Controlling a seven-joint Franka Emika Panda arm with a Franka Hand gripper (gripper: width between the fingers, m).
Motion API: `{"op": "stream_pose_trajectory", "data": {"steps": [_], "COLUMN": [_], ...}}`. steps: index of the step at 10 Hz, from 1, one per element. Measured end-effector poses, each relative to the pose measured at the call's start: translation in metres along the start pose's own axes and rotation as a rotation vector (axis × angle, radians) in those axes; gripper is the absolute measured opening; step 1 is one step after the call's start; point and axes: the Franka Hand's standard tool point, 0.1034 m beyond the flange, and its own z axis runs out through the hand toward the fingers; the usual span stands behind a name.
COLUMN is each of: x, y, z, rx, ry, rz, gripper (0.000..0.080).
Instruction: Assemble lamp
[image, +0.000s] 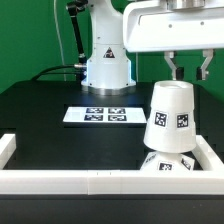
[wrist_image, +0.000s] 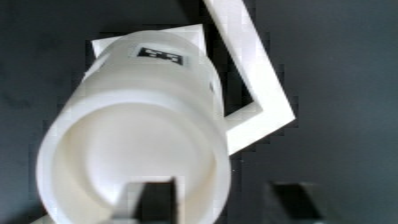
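Table (image: 40, 100): black, bounded by a white border (image: 70, 180). Shade (image: 171, 118) stands upright over the base (image: 165, 163), at the border's corner on the exterior view's right. Gripper (image: 187, 66) above the shade, fingers released, grasping nothing.

Shade (image: 170, 118) and white border (image: 60, 178) block low passage; black table (image: 40, 110) beyond lies open.

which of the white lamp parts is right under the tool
The shade, the tall tapered cup sitting on the lamp's other parts. The tool hovers open just above its top.
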Motion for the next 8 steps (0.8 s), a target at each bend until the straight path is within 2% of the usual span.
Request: {"op": "stream_pose_trajectory", "data": {"steps": [1, 2, 3, 4, 5, 7, 8], "x": [0.001, 0.003, 0.006, 0.006, 0.003, -0.007, -0.015], "y": [0.004, 0.007, 0.013, 0.018, 0.019, 0.013, 0.009], "z": [0.000, -0.002, -0.007, -0.015, -0.022, -0.037, -0.038], "rx": [-0.001, -0.001, 0.002, 0.005, 0.003, -0.021, -0.038], "ry": [0.000, 0.001, 0.003, 0.000, -0.008, 0.002, 0.012], "rz": [-0.010, -0.021, -0.028, -0.023, -0.018, 0.007, 0.020], "gripper": [0.0391, 0.0391, 0.0573, 0.0659, 0.0659, 0.0697, 0.0697]}}
